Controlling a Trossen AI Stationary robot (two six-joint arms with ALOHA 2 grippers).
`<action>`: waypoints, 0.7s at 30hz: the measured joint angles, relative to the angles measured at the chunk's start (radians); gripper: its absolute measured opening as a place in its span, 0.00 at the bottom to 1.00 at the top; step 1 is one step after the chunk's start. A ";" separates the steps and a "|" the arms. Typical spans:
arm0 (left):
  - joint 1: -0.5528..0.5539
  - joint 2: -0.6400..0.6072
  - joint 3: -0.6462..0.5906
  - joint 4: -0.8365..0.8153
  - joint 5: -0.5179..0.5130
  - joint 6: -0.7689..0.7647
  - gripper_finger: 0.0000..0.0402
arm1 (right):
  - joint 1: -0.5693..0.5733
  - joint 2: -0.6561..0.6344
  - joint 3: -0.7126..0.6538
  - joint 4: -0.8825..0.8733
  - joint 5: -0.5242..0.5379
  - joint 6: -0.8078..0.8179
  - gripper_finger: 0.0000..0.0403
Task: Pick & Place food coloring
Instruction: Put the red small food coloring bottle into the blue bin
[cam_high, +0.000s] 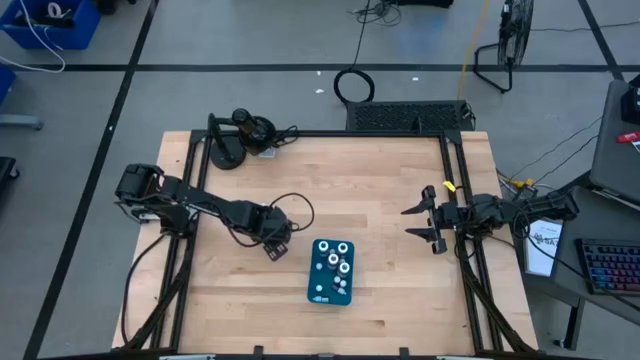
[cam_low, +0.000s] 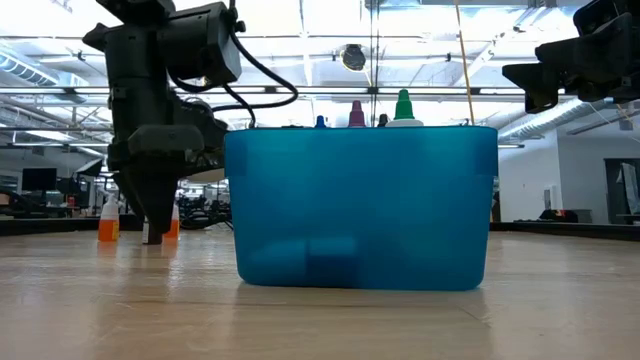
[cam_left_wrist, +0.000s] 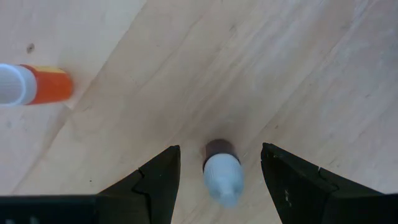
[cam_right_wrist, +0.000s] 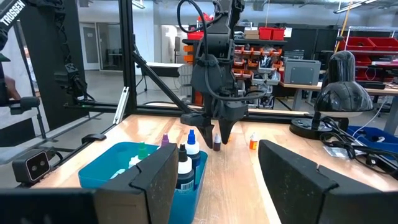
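Note:
A small food coloring bottle (cam_left_wrist: 222, 171) with a dark reddish body and a white cap stands upright on the wooden table. My left gripper (cam_left_wrist: 221, 148) points down over it, open, one finger on each side with a gap to both. The right wrist view shows the same gripper (cam_right_wrist: 214, 134) astride this bottle (cam_right_wrist: 216, 144). An orange bottle (cam_left_wrist: 37, 86) stands a little way off on the wood. Several more bottles (cam_high: 335, 262) stand in the teal tray (cam_high: 318, 290). My right gripper (cam_high: 425, 222) waits open and level at the table's right edge.
The teal tray (cam_low: 360, 205) stands just right of my left gripper (cam_low: 155, 235), with bottle tips (cam_low: 403, 105) above its rim. A black lamp (cam_high: 240, 135) sits at the far left of the table. Dark frame rails (cam_high: 455, 180) run along the table's sides.

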 joint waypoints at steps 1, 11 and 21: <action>0.000 0.000 0.002 -0.008 0.008 0.004 0.56 | 0.000 0.000 0.000 0.000 0.000 0.000 0.53; 0.000 0.000 0.051 -0.069 0.027 0.026 0.56 | 0.000 0.000 0.000 -0.001 0.000 0.000 0.53; 0.000 0.000 0.051 -0.074 -0.011 0.039 0.56 | 0.000 0.000 0.000 -0.001 0.000 0.000 0.53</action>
